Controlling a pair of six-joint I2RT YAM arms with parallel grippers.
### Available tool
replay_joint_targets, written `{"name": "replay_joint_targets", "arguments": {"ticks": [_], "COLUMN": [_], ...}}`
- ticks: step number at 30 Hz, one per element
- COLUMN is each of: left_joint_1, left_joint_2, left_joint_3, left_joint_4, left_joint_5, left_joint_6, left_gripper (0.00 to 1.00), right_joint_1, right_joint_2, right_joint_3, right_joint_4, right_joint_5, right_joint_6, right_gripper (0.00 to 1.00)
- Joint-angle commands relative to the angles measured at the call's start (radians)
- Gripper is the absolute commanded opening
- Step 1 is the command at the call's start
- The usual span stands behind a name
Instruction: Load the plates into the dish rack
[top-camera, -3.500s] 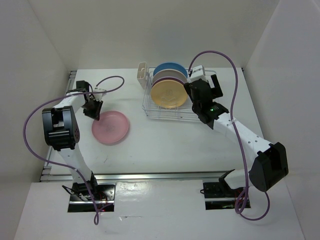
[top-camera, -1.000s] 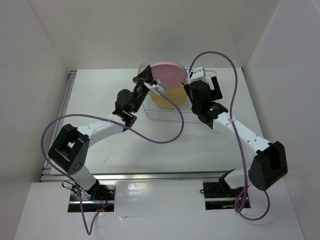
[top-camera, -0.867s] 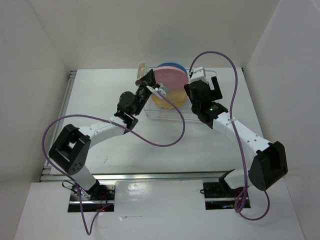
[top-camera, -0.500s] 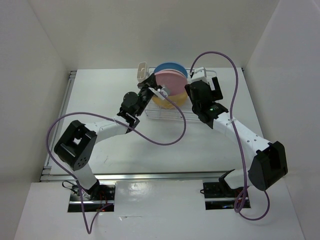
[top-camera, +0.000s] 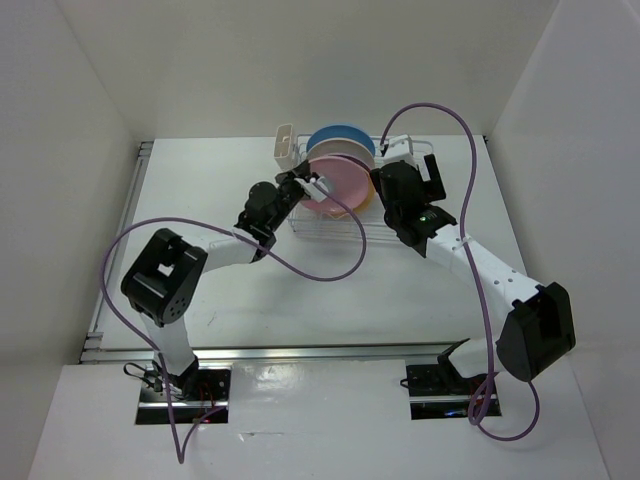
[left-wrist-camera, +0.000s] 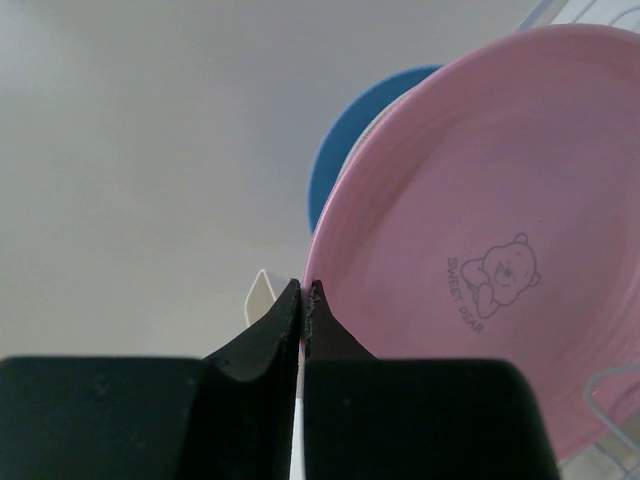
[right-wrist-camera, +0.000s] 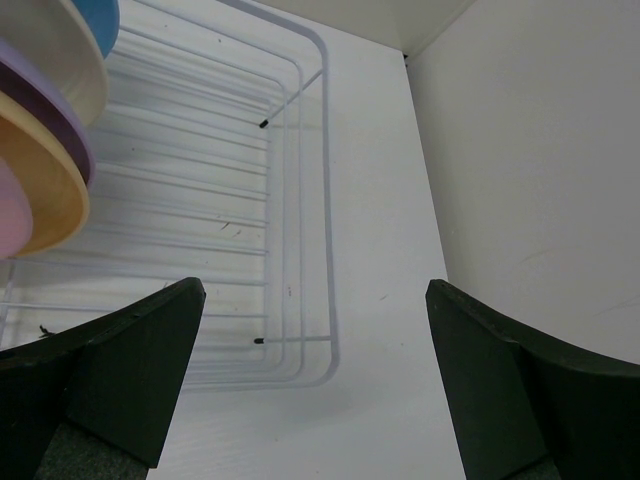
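Left arm: it reaches from its base at the near left across the worktop (top-camera: 300, 290) to the left end of the dish rack (right-wrist-camera: 300, 200).
Left hand (left-wrist-camera: 303, 290): you have its 2 fingers closed together on the left rim of the pink plate (left-wrist-camera: 480, 260), with only the thin edge between them.
Cutlery cup (top-camera: 284, 147): it stands upright at the rack's left end, just behind your left hand.
Pink plate: it is up on edge and tilted, nearest to you in the row, right in front of the yellow-orange plate (right-wrist-camera: 40, 190). A small bear print shows on the face turned to the left wrist camera. You cannot tell whether its lower edge rests on the wires.
Other plates: 4 stand on edge in the left part of the rack. From back to front they are the blue plate (top-camera: 340, 136), the cream plate (right-wrist-camera: 60, 50), the purple plate (right-wrist-camera: 75, 135) and the yellow-orange plate.
Dish rack: it sits at the far middle of the worktop, and the wires of its right part are bare.
Right hand (right-wrist-camera: 313, 290): its fingers are spread wide apart with nothing between them, above the near right corner of the rack.
Right arm: it runs from the near right base up to the rack's right side.
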Motion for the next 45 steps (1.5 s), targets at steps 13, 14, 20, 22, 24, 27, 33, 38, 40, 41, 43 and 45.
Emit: {"name": "replay_joint_targets", "arguments": {"ticks": [13,14,20,22,24,27,33,38,40,41,43,45], "left_joint_1": [-0.021,-0.021,-0.021,-0.021,-0.021,-0.021,-0.012,0.108,0.132,0.132,0.132,0.132], "left_joint_2": [0.101,0.101,0.07,0.039,-0.02,-0.104,-0.217,-0.226,-0.237,-0.246,-0.275,-0.289], "left_joint_3": [0.072,0.072,0.11,0.123,0.161,0.222,0.382,0.506,0.515,0.473,0.419,0.393], "left_joint_4": [0.006,0.006,-0.073,-0.115,-0.205,-0.407,-0.7,-1.018,-1.129,-1.129,-1.129,-1.12], "left_joint_5": [0.085,0.085,-0.042,-0.076,-0.132,-0.201,-0.315,-0.243,-0.15,-0.137,-0.125,-0.139], "left_joint_6": [-0.112,-0.134,-0.167,-0.167,-0.222,-0.297,-0.4,-0.614,-0.629,-0.629,-0.619,-0.629], "left_gripper": [0.52,0.6,0.76,0.78,0.83,0.88,0.98,1.0,1.0,1.0,1.0,1.0], "right_joint_1": [-0.006,-0.006,-0.016,-0.016,-0.025,-0.025,-0.034,-0.034,-0.034,-0.034,-0.034,-0.034], "right_joint_2": [0.024,0.024,0.033,0.033,0.033,0.033,0.042,0.063,0.063,0.063,0.063,0.063], "right_joint_3": [0.006,0.006,0.006,0.006,0.006,0.016,0.025,0.071,0.084,0.094,0.094,0.103], "right_joint_4": [-0.006,-0.006,-0.006,-0.006,-0.006,0.005,0.014,0.032,0.032,0.032,0.032,0.032], "right_joint_5": [0.002,0.002,0.002,0.002,0.002,0.013,0.022,0.044,0.044,0.044,0.044,0.044], "right_joint_6": [0.026,0.026,0.026,0.026,0.026,0.013,0.013,0.013,0.013,0.013,0.013,0.013], "right_gripper": [1.0,1.0,1.0,1.0,1.0,1.0,1.0,1.0,1.0,1.0,1.0,1.0]}}
